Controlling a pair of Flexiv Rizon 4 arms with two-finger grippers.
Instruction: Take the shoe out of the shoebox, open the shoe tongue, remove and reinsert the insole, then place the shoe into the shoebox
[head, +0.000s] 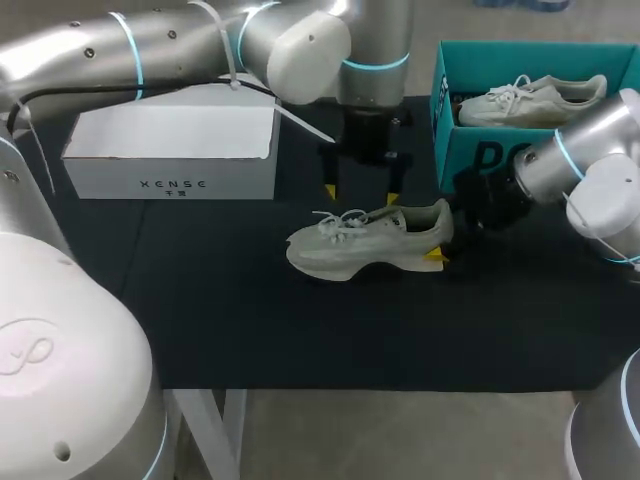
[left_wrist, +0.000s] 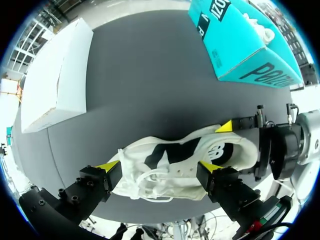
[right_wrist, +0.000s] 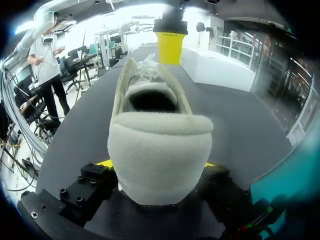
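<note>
A pale grey-white shoe (head: 368, 242) stands on its sole on the dark table, toe to the left. My right gripper (head: 446, 240) is shut on its heel (right_wrist: 159, 150), with a yellow tip pressed against each side. My left gripper (head: 360, 194) hangs straight down just behind the laces, fingers open. In the left wrist view the laced part of the shoe (left_wrist: 165, 175) lies below and between the two open fingertips (left_wrist: 107, 165), apart from them. The teal shoebox (head: 452, 140) stands at the back right with a second shoe (head: 530, 100) inside.
A white closed box (head: 170, 150) stands at the back left. The table's front edge (head: 380, 388) runs below the shoe, with bare dark mat between them.
</note>
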